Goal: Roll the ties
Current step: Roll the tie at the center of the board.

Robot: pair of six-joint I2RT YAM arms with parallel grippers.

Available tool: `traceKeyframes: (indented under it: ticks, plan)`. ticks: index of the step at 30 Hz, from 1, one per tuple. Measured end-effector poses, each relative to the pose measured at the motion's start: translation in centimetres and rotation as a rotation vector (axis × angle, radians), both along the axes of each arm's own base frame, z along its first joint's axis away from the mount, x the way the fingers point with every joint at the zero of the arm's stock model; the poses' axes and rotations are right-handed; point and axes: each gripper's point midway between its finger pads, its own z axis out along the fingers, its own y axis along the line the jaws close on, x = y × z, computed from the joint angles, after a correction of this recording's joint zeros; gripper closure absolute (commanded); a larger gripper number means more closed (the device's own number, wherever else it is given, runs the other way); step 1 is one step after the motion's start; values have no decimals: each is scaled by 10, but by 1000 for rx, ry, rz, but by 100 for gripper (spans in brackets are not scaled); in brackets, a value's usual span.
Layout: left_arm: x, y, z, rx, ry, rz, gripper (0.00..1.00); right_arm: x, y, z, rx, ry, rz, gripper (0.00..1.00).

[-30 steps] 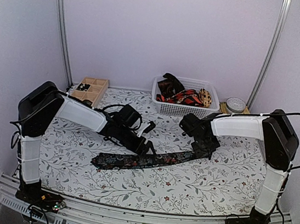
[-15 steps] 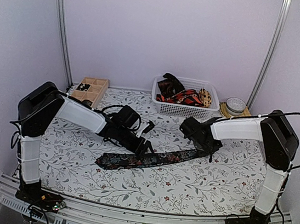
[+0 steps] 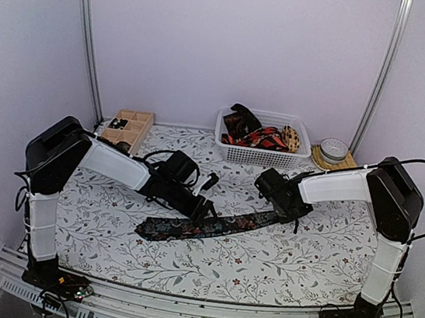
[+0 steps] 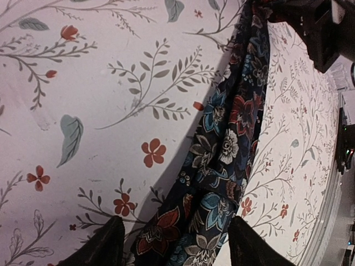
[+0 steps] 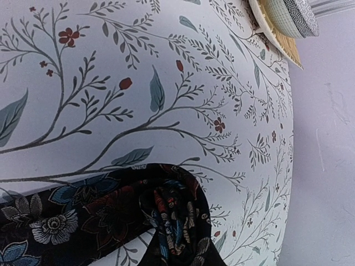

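A dark floral tie (image 3: 204,226) lies flat across the middle of the table, its wide end to the left. My left gripper (image 3: 204,209) is open and low over the tie's middle. In the left wrist view (image 4: 177,246) its two fingers stand either side of the tie (image 4: 227,144) without closing on it. My right gripper (image 3: 289,210) is at the tie's narrow right end. In the right wrist view (image 5: 180,254) it is shut on that end, which is wound into a small coil (image 5: 177,213). More ties (image 3: 256,133) lie in the basket.
A white mesh basket (image 3: 233,152) stands at the back centre. A wooden tray with compartments (image 3: 140,122) is at the back left. A bowl on a coaster (image 3: 333,150) is at the back right and also shows in the right wrist view (image 5: 291,15).
The tie has slid a little to the right, its wide end with it. My right gripper has turned and shifted slightly at the narrow end. The left arm has barely moved.
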Motion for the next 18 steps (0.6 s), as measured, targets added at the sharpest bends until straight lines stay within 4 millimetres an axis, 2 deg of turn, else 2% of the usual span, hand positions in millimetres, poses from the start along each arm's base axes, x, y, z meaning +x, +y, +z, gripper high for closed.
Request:
traceKeyframes:
  ticks: [18]
  plan:
    - [-1,-3,-5,1,-2,-9,54,8,2,4,6,-47,2,95]
